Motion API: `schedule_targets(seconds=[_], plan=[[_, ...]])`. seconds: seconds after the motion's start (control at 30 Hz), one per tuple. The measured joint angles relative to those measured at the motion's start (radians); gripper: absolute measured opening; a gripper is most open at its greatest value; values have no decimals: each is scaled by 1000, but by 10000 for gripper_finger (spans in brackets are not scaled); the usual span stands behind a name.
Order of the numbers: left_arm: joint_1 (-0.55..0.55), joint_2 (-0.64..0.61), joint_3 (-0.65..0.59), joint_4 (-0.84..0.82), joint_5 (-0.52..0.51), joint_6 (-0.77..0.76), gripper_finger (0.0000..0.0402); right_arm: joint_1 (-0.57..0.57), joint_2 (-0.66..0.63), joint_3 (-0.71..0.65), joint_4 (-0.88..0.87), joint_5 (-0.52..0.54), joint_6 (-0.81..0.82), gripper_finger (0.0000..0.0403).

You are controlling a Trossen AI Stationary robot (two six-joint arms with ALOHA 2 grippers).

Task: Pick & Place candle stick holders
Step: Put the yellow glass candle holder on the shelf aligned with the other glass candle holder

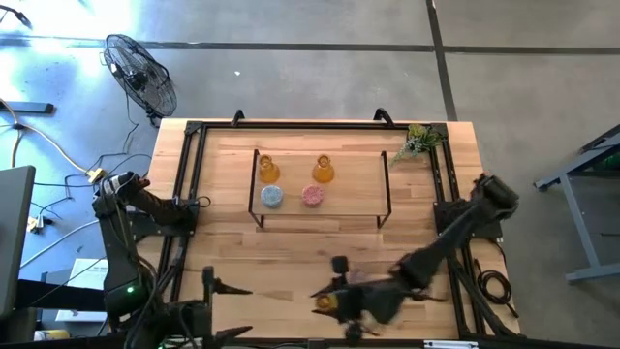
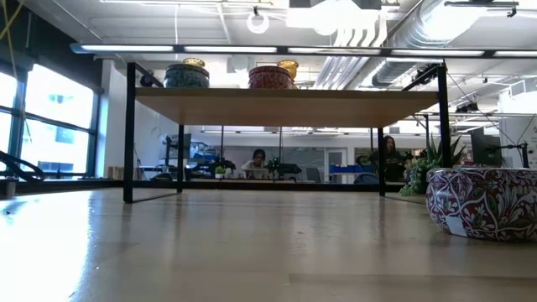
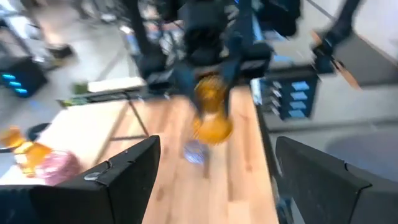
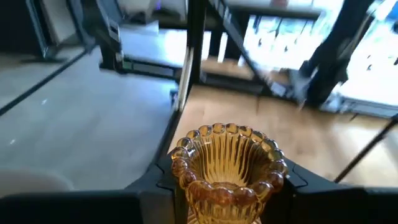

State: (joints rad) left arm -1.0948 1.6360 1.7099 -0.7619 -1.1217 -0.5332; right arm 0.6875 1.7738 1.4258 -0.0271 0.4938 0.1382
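Two amber glass holders (image 1: 268,170) (image 1: 324,170), a blue one (image 1: 272,197) and a pink one (image 1: 312,196) stand on the black-framed wooden shelf (image 1: 349,206) at the table's middle. My right gripper (image 1: 331,299) is near the front edge, shut on a third amber holder (image 4: 227,162). A purple patterned holder (image 2: 482,201) stands on the table by it and also shows in the left wrist view (image 3: 196,151). My left gripper (image 3: 214,186) is open and empty at the front left (image 1: 218,286), pointing toward the right gripper. My right gripper pinches the amber holder between its two fingers (image 4: 163,180), just below the beaded rim of its cup (image 4: 186,177). In the left wrist view the holder's bulbous part (image 3: 212,129) hangs below the gripper, clear of the table.
A green plant sprig (image 1: 418,141) lies at the far right corner. A black rail frame (image 1: 194,155) runs around the tabletop. Bare wood lies between the shelf and the front edge. People sit far off in the room (image 2: 258,158).
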Motion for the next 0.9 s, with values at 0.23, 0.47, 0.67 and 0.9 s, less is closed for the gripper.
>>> schedule_targets(seconds=[0.23, 0.47, 0.67, 0.9], plan=[[16, 2, -3, -85, -170, -74, 317, 153, -215, 0, -70, 304, -101, 122], [143, 32, -3, -304, -130, -290, 317, 275, -405, 0, -134, 559, -193, 122], [229, 82, -4, -363, -25, -381, 317, 320, -569, 0, -272, 778, -209, 122], [262, 139, -4, -335, -36, -381, 317, 241, -742, 0, -781, 891, 196, 122]])
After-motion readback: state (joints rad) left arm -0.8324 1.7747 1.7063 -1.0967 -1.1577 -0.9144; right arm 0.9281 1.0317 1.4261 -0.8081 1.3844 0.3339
